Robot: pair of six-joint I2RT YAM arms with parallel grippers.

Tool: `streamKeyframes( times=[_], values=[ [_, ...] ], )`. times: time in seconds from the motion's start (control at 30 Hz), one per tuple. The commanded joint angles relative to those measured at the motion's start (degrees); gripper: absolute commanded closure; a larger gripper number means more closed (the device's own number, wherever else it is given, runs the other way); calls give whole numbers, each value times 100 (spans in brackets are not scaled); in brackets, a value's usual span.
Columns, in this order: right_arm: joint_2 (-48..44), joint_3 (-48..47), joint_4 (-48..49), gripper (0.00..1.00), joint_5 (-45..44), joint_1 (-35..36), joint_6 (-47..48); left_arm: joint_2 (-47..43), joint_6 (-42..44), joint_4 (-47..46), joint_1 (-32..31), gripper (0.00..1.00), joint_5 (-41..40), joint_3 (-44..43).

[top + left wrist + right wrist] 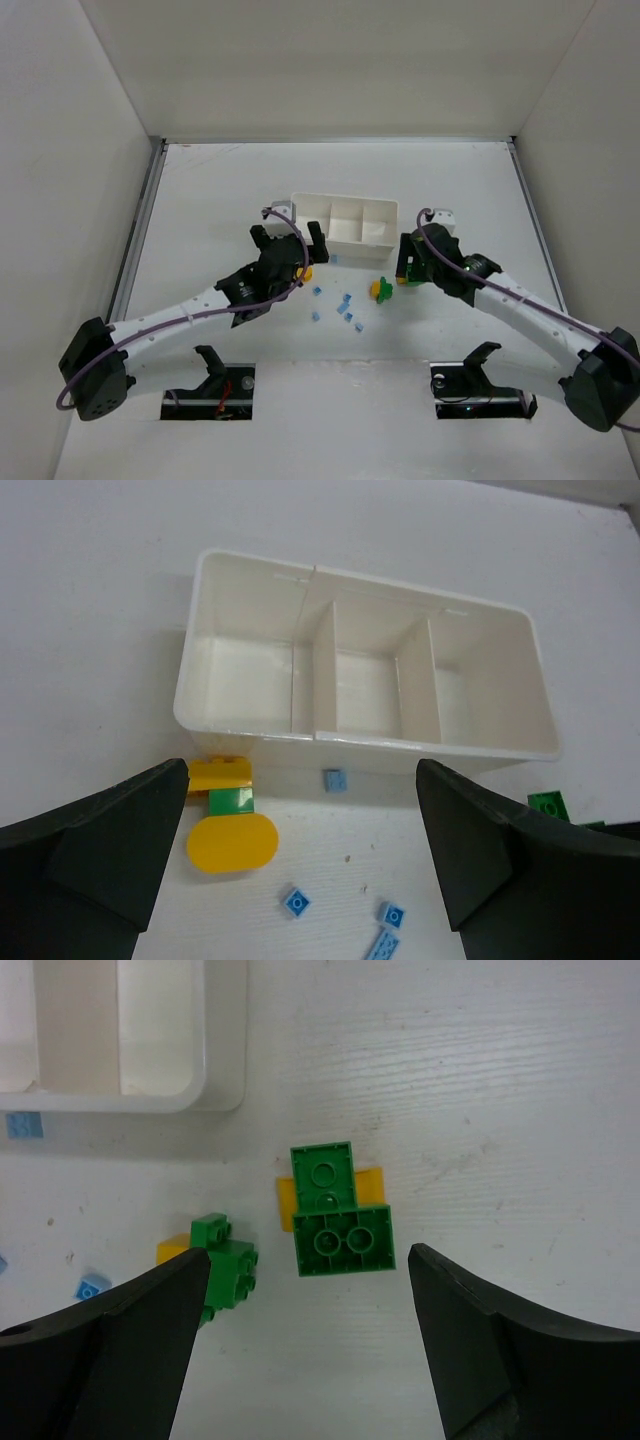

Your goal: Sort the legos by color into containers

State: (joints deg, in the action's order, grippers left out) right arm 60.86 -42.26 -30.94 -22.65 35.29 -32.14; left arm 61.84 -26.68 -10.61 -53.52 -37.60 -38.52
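The tray (380,750) was smooth, glossy white plastic; the green brick (343,1240) shiny plastic; the worktop (480,1080) matt, finely ridged.

No readable txt, labels or nos. on anything in any view.

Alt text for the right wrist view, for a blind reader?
The open right gripper frames two green bricks lying on a yellow piece on the table. A smaller green-and-yellow cluster lies to their left, and a corner of the white tray shows top left.
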Motion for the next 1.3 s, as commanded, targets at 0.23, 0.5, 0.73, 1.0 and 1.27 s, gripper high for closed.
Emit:
streamKeyframes(
  times=[0.23, 0.5, 0.73, 1.0, 1.27],
  values=[
    [989, 104, 1011, 24, 33, -246, 85, 529, -223, -21, -216, 64, 341, -410],
    [1375, 60, 1002, 27, 7, -343, 76, 970, -400, -1, -278, 49, 737, -543],
    [973, 78, 880, 20, -590, -133, 24, 952, -452, -670, -216, 42, 939, -200],
    [304, 464, 720, 14, -443, -106, -389, 1005, -452, -767, -225, 38, 1097, -120],
    [549, 623, 1168, 12, 323, 17, -390, 1031, -540, -811, -76, 38, 1334, -33]
  ],
)
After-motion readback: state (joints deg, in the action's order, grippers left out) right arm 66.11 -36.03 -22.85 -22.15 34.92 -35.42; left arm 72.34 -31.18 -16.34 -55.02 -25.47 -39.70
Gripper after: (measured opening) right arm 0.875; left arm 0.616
